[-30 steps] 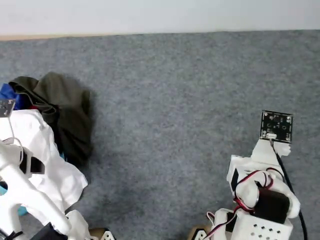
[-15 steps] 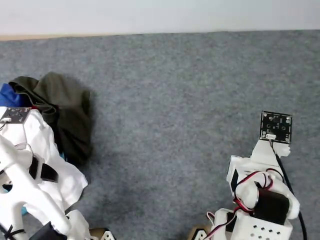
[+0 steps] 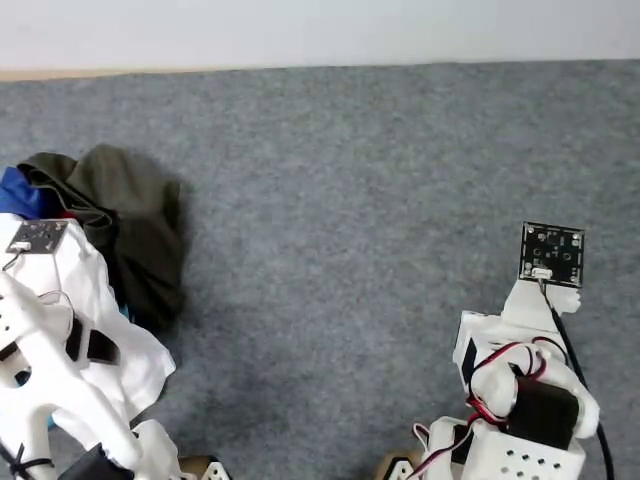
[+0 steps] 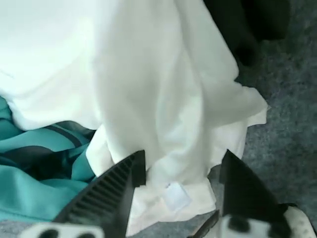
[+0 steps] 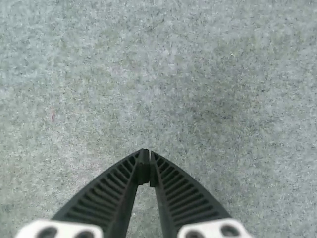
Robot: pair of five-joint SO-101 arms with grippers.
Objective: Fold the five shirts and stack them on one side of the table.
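Left gripper (image 4: 182, 162): fingers spread apart, poised over the crumpled near edge of the white shirt (image 3: 135, 350).
Right gripper (image 5: 146, 157): fingers pressed together on nothing, over bare grey mat (image 3: 380, 180) at the near right.
White shirt: rumpled at the near left of the table.
Olive shirt (image 3: 140, 230): bunched just beyond the white one, touching it.
Blue shirt (image 3: 18, 190): a corner at the far left edge, against the olive shirt.
Teal shirt (image 4: 34, 148): dark-striped, showing from under the white shirt.

The desk (image 3: 380, 180) offered passage across the frame's centre and upper right; heaped shirts (image 3: 130, 240) blocked the left and lower-left edge.
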